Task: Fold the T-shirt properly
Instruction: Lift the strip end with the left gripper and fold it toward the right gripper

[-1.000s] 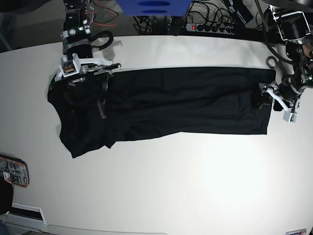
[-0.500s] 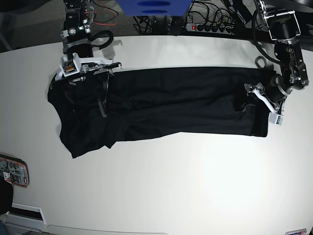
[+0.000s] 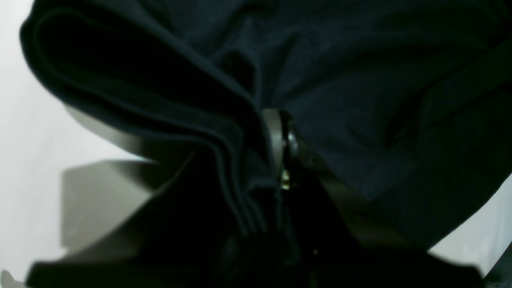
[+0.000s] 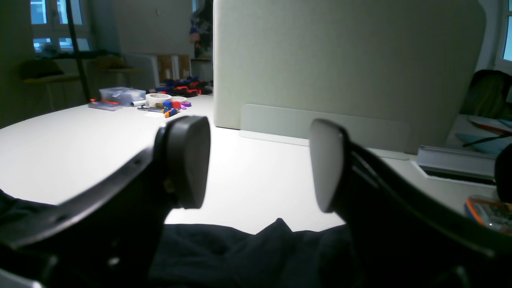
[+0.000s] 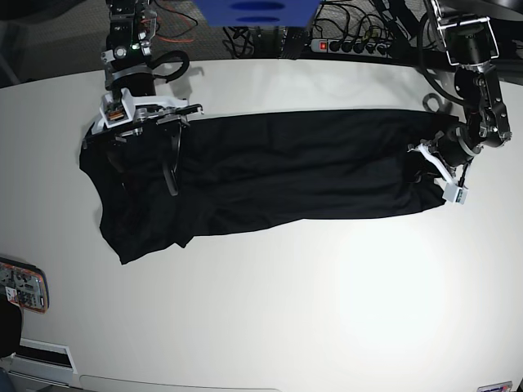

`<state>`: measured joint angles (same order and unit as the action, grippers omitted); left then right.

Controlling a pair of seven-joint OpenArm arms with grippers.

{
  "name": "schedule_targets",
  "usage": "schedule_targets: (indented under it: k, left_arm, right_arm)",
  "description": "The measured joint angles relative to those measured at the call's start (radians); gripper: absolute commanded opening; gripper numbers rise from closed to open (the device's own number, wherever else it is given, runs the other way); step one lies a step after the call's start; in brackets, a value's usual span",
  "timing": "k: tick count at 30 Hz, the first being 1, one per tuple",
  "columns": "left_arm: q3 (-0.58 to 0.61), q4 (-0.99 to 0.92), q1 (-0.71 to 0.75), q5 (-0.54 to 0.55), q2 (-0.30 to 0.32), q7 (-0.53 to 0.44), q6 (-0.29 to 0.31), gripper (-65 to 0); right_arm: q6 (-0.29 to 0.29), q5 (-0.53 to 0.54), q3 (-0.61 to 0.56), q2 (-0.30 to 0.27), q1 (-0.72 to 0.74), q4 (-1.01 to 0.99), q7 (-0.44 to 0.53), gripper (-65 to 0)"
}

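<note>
Black cloth: T-shirt, spread as a long band across the white desk, sleeves bunched at the base view's left end.
Left pincer: clamped on stacked layers at the hem end, base view's right; folded edges visible in the wrist view.
Right pincer: gaping wide, hovering over the shoulder end, gripping nothing.
Step in hand, as judged: hem grasp made, drag the shirt toward the base view's right next.
Doing it well: grip all layers together, pull low and level.
Risk: lower layers slipping free.
</note>
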<state>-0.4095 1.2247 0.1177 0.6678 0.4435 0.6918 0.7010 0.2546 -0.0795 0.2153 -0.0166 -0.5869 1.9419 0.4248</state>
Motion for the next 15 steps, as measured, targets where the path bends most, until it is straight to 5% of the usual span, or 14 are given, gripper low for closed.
schedule_targets:
  k: [9,15]
  left_arm:
    - [-0.132,-0.012,-0.021,-0.022,-0.01,0.054,0.013,-65.0]
    - [-0.169,-0.014,-0.052,-0.053,0.084,0.063,-0.005,-65.0]
  right_arm:
    - [0.0,0.0,0.0,0.0,0.0,0.0,0.0,-27.7]
    - [0.0,0.0,0.0,0.0,0.0,0.0,0.0,-27.7]
